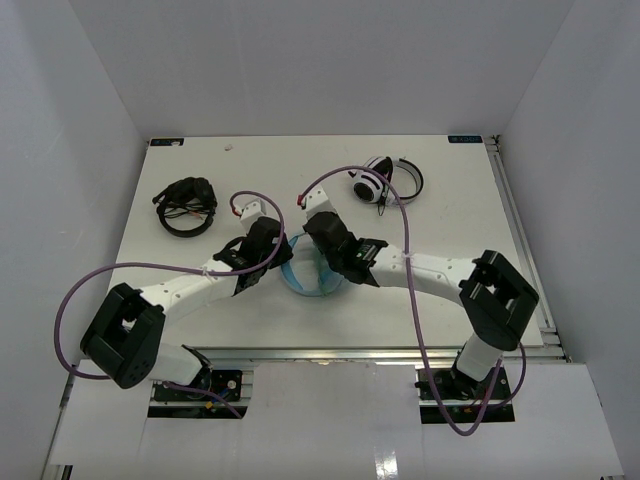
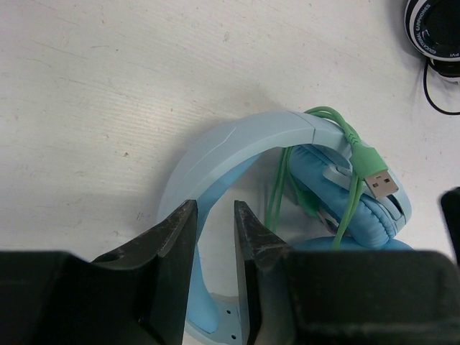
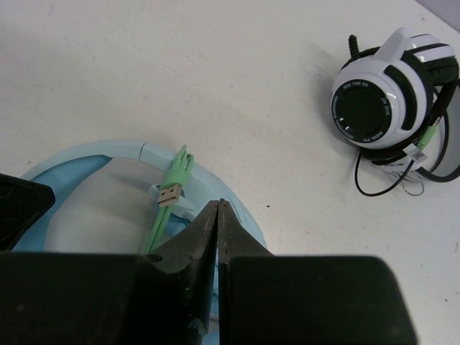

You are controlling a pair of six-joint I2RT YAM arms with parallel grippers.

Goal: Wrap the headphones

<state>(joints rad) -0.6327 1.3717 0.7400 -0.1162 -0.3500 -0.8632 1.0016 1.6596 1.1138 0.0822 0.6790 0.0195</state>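
Top external view, she said: where were the headphones (image 1: pixel 312 280) in that one?

About midway across the table (image 1: pixel 450 200), I told her, toward its near edge. They lay flat between the two arms, which hid most of them.

And the cable?

The left wrist view showed it best. The thin green cable (image 2: pixel 332 117) was looped over the headband beside an ear cushion (image 2: pixel 316 169), and its USB plug (image 2: pixel 383 183) lay loose on top.

Was either pincer gripping?

The left gripper (image 2: pixel 214 208) stood at a narrow gap with the headband running between its jaws, and it was opening to let go of the band. The right gripper (image 3: pixel 219 205) was pinched fully together over the band's outer edge, just beside the plug. I saw nothing held in it.

How would the thing handle?

Light, I judged. The band looked like stiff plastic, a sound place to pin it down, while the padded cups would give under pressure. The cable seemed limp and a little springy, so it would likely slide off the smooth band unless kept taut. I would have taken it by the plug's moulded collar, not the metal tip.

Anything else about?

The white-and-black headphones (image 1: pixel 385 182) were toward the far right and the black headphones (image 1: pixel 187 205) toward the far left, both well apart from the blue pair.
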